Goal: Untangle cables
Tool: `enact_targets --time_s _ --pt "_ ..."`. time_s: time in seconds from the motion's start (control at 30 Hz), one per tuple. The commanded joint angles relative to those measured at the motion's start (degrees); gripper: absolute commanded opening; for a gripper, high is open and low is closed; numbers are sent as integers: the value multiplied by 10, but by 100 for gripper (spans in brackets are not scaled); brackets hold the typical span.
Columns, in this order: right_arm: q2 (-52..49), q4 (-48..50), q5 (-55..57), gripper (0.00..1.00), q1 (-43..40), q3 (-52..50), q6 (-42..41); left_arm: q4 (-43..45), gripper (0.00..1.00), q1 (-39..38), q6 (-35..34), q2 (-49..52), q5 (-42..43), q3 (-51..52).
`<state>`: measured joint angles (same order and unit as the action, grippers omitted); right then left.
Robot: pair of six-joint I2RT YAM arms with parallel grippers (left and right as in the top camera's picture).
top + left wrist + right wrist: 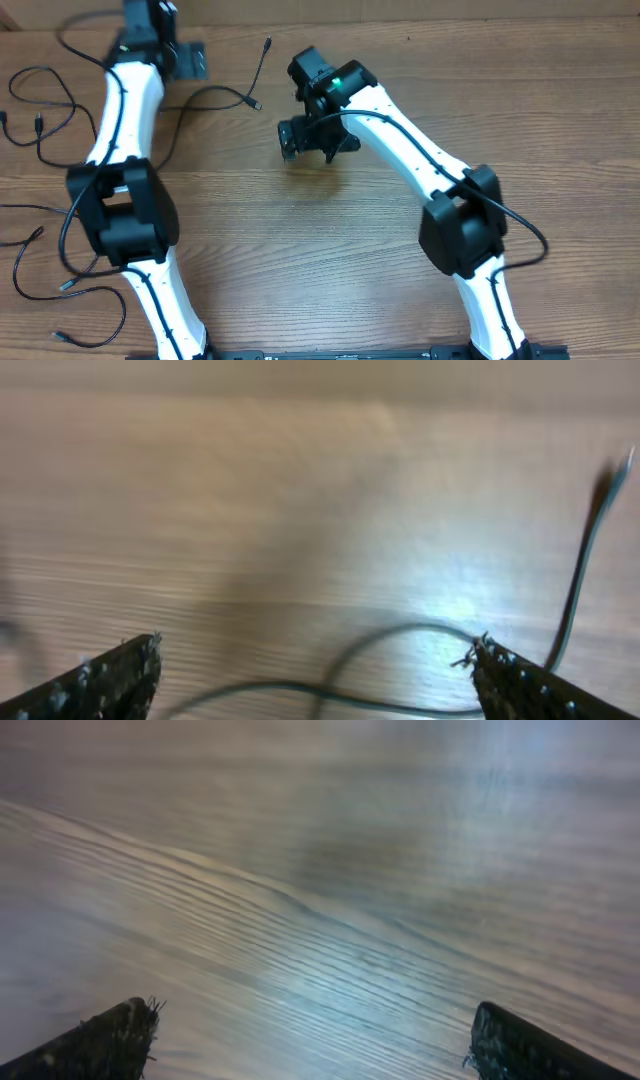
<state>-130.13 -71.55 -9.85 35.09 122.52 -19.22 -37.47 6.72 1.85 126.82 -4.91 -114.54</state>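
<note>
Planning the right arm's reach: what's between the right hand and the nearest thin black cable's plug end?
Only bare wooden tabletop separates the right hand from the plug end of the thin black cable, as the overhead view shows.

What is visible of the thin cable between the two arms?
The cable is a thin black flexible cord lying loose on the wooden table. One small plug tip points toward the far edge; the cord curves down near another small plug on a strand arcing toward the left arm. The left gripper's jaws stand open beside it.

cables (232, 92) black | table (560, 120) brown, wood-grained | arms (128, 100) white, black joints | light (338, 82) green
</note>
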Motion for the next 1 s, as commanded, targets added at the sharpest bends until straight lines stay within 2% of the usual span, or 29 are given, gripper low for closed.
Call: enact_targets --time_s 0.0,0.13,0.27,0.37,0.43,0.5,0.57,0.77,0.83,0.87,0.97 --pt "122 17 40 100 6 4 14 -40 100 9 23 -64 -44 -85" --pt "203 3 128 100 4 5 14 -101 100 -5 25 -106 -29 -148" --pt "294 -50 221 100 5 5 17 -161 100 -25 25 -171 46 -170" --pt "364 -129 291 100 6 4 10 -198 100 -41 25 -230 71 -170" --pt "426 -217 346 100 6 4 -40 -255 100 -48 31 -289 59 -170" --pt "477 -255 362 100 6 2 -78 -296 100 -48 46 -333 58 -170" --pt "567 -233 351 100 24 -29 -78 -333 100 -48 69 -405 44 -166" --pt "759 -167 374 100 77 -177 -78 -326 100 -48 66 -582 37 -88" --pt "811 -138 381 100 78 -243 -76 -307 100 -48 66 -641 34 -35" --pt "860 -99 400 100 78 -322 -71 -271 100 -48 64 -714 34 52" --pt "896 -36 431 100 78 -412 -71 -206 99 -48 54 -809 30 200"
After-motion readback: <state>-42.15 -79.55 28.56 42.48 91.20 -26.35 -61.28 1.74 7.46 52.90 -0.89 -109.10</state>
